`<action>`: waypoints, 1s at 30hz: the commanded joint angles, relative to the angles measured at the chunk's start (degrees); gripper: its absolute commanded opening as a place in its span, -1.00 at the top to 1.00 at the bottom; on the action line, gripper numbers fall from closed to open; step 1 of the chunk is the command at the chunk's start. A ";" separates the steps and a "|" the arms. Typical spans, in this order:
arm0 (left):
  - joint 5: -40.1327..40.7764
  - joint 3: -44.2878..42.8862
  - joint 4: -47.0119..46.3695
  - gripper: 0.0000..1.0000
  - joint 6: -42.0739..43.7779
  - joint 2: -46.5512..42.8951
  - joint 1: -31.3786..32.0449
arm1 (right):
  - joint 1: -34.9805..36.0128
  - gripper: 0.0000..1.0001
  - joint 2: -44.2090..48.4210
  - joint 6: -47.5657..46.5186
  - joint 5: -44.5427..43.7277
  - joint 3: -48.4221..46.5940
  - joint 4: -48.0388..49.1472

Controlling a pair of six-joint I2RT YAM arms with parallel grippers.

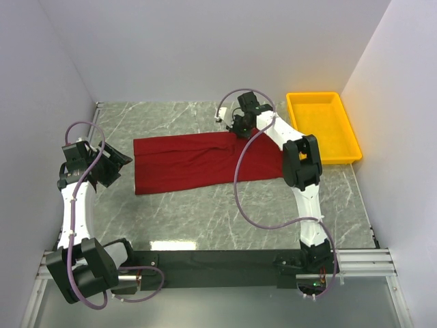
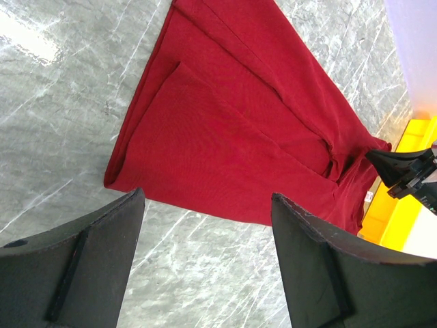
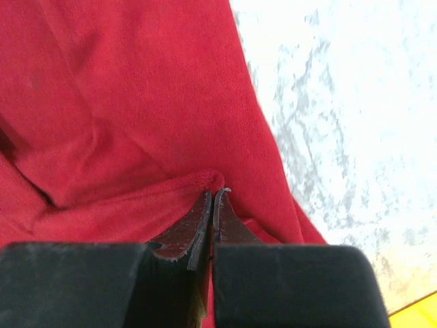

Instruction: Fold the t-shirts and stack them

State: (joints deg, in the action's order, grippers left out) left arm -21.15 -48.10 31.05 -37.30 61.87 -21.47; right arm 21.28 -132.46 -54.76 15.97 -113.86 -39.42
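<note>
T-shirt (image 1: 198, 164) lies flat on the marble table (image 1: 205, 225), about mid-table btwn the two arms, as a long band running left-right; its right end is near the yellow tray (image 1: 321, 130) but not in it. Thin soft knit, light, no stiffness of its own: it'll sag and crease wherever lifted and drag across the stone rather than slide clean, so a one-point pull prob skews it. Not fragile. Best holds, imo, are edges and corners, where a layer can be pinched off the surface w/o scooping the table, e.g. the near-left corner that shows clearly in the left wrist view. Right gripper (image 3: 213, 195) is clenched tight at the band's far edge toward its right end, and looks to have a small fold of the red cloth pinched at the tips, though the view is too close to be certain. Left gripper (image 1: 113, 167) is released, jaws wide apart, hanging just off the left end of the cloth, not touching. Only container is the tray, at the far right against the wall; nothing visible inside it, bare yellow floor.
</note>
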 commanded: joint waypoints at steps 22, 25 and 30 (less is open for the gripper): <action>-0.65 -0.51 -1.69 -0.59 0.03 -0.17 -0.32 | 0.96 -0.03 7.73 2.47 -0.76 5.49 7.52; -0.91 -0.16 -1.69 -0.59 0.30 -0.17 -0.24 | -0.35 -0.04 9.67 5.80 -1.20 4.97 5.85; -2.05 1.77 -2.04 -0.59 1.26 0.45 -0.24 | -5.09 -0.14 18.19 11.51 -0.24 13.71 1.45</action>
State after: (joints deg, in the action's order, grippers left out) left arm -21.41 -47.68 30.65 -37.10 62.17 -21.47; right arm 19.99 -124.46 -47.55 14.50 -105.03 -35.73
